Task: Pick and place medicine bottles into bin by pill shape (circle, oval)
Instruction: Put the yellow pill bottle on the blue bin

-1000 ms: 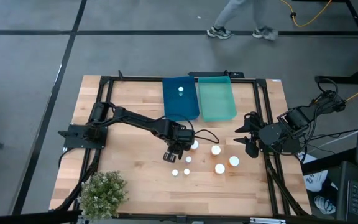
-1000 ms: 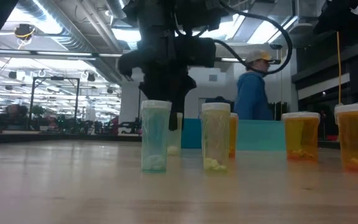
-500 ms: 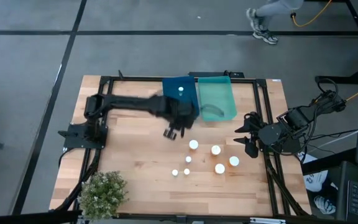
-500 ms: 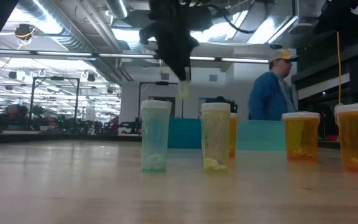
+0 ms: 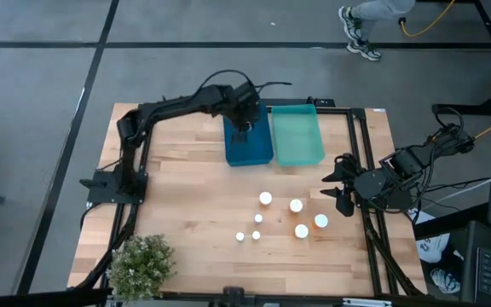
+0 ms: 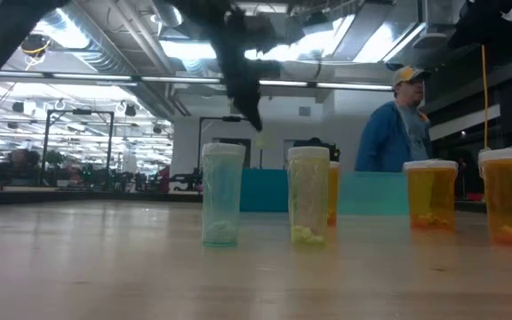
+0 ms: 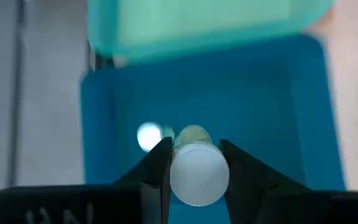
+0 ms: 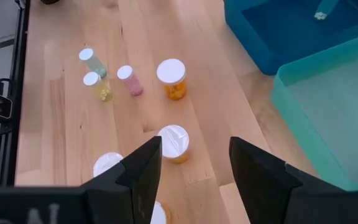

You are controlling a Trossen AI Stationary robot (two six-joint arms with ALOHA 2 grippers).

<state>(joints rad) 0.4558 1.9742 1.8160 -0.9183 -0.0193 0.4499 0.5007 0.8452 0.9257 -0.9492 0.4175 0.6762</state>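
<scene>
My left gripper hangs over the blue bin at the table's far side, shut on a tiny whitish bottle with a white cap. It shows dark in the low view. Another tiny bottle stands on the blue bin's floor. Three tiny bottles and several larger amber ones stand on their bases mid-table. My right gripper waits open at the table's right edge, its fingers apart in its wrist view. My left gripper pinches the tiny bottle at its cap end between its two fingers, one on each side. The fingers come from above, pointing down, and the bottle lies along them, cap toward the wrist. It is lifted clear above the blue bin's floor.
A teal bin stands right of the blue bin, touching it. A green potted plant stands at the table's near left corner. A black frame edges the table. A person stands beyond the table's far side.
My left gripper has risen from among the bottles mid-table and swung toward the table's far edge, carrying the tiny bottle clear of the table until it hangs over the blue bin. The person behind the table has walked to the right.
</scene>
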